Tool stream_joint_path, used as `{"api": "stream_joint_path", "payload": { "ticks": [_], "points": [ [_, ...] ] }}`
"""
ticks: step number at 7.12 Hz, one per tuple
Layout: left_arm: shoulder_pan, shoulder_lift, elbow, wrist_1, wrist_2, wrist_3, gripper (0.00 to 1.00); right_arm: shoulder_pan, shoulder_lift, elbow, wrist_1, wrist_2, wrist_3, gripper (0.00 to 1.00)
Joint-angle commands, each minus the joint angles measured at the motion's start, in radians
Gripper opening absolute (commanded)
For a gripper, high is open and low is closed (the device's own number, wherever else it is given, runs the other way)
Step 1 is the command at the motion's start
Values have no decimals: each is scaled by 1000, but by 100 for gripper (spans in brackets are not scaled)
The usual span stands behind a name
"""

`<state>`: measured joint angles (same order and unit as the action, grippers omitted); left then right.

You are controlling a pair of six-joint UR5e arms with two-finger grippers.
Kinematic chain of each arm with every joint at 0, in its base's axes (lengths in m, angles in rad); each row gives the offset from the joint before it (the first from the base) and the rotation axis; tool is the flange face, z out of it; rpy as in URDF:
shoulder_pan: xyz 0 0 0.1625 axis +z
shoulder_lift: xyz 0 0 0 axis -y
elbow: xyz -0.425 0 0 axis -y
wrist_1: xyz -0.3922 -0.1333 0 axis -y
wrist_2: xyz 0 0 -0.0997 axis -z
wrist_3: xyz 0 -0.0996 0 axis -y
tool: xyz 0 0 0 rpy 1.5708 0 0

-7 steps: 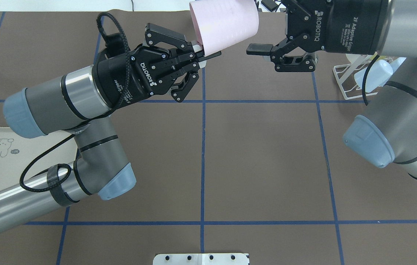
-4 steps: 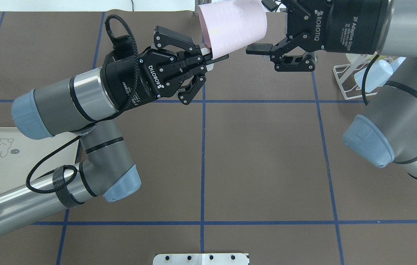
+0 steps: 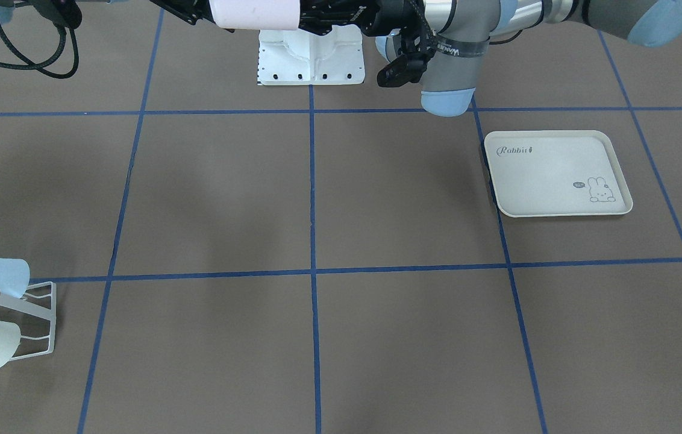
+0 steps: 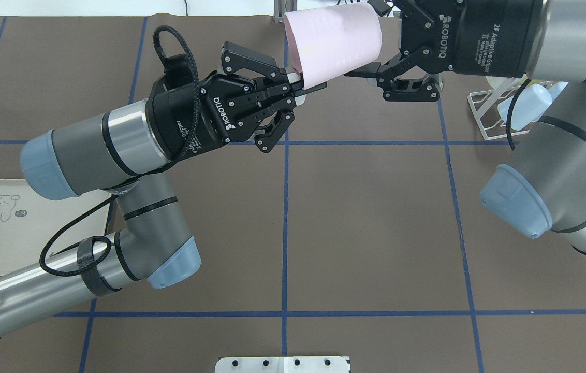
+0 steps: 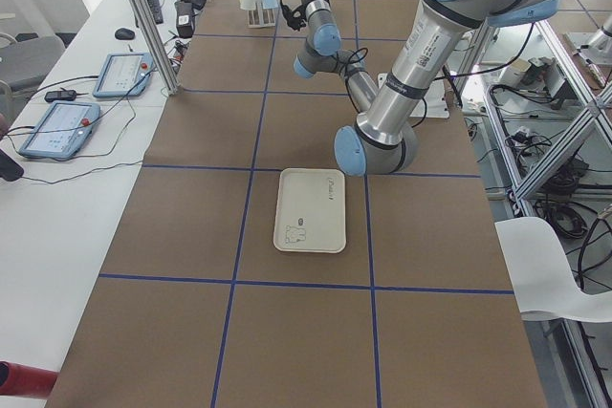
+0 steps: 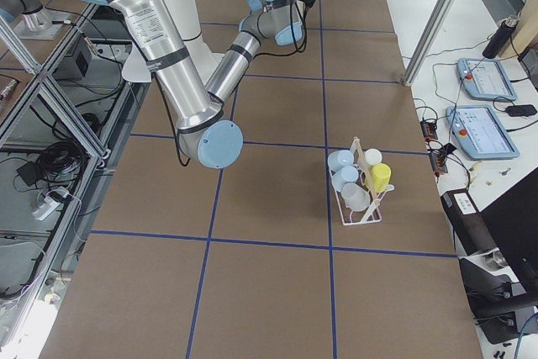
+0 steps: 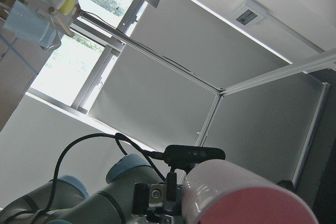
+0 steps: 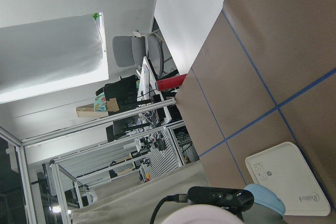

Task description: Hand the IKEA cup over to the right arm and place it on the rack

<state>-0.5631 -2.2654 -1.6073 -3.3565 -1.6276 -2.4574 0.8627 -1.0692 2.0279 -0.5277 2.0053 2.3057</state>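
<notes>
The IKEA cup (image 4: 332,44) is pale pink and lies on its side high over the table's far middle. My left gripper (image 4: 303,85) is shut on the lower edge of its wide rim. My right gripper (image 4: 370,39) is open, and its fingers straddle the cup's narrow closed end; the lower finger (image 4: 363,70) sits just under the cup wall. The front-facing view shows the cup (image 3: 253,13) at its top edge. It also fills the bottom of the left wrist view (image 7: 236,198). The white wire rack (image 4: 484,111) stands at the far right, partly behind my right arm.
The rack (image 3: 34,313) holds light blue, white and yellow cups (image 6: 357,178). A cream rabbit-print tray (image 3: 558,175) lies on the robot's left side. A white base plate (image 4: 282,364) sits at the near edge. Blue tape lines grid the brown table.
My left arm has carried the pink cup to the right, so its closed end now sits between the right gripper's open fingers. The right arm has hardly moved.
</notes>
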Motion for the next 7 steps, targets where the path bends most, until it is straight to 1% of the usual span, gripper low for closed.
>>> {"api": "stream_joint_path", "payload": {
  "ticks": [1, 2, 3, 4, 5, 6, 7],
  "points": [
    [0, -2, 0, 0, 0, 0, 0, -2, 0, 2, 0, -2, 11, 92],
    [0, 0, -2, 0, 0, 0, 0, -2, 0, 8, 0, -2, 45, 59],
    [0, 0, -2, 0, 0, 0, 0, -2, 0, 9, 0, -8, 49, 11],
    [0, 0, -3, 0, 0, 2, 0, -2, -2, 14, 0, -8, 49, 0],
    [0, 0, -6, 0, 0, 0, 15, -2, -2, 14, 0, -10, 49, 0],
    [-1, 1, -9, 0, -2, 2, 60, -2, 0, 14, 0, -11, 50, 0],
    [-4, 3, -13, 0, -3, 2, 77, -2, 0, 15, 0, -11, 52, 0]
  ]
}}
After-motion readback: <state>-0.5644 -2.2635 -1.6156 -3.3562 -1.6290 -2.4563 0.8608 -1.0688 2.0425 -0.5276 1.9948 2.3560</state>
